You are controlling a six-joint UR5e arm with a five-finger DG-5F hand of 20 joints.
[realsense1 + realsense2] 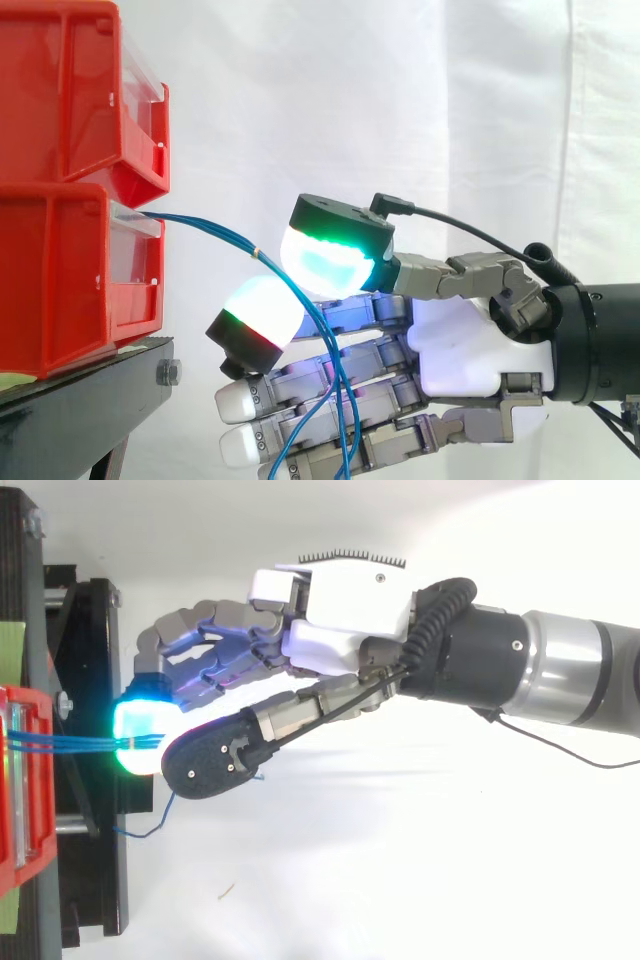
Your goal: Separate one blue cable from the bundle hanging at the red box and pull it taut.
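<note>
A bundle of thin blue cables (215,232) leaves the front of the lower red box (60,280), runs right to a small tie, then hangs down in front of my fingers. Seen from the top, the cables (70,743) stretch from the red box (20,780) onto a glowing fingertip (138,738). My hand (470,350) reaches in from the right, level with the box, with relaxed fingers. The thumb's green pad (325,260) sits above the cables and a white pad (262,305) below them, close together. One loose cable end (150,825) dangles below the thumb.
A second red box (70,90) is stacked on the lower one. Both rest on a black stand (80,400) at the left, with a bolt at its corner. A white curtain hangs behind.
</note>
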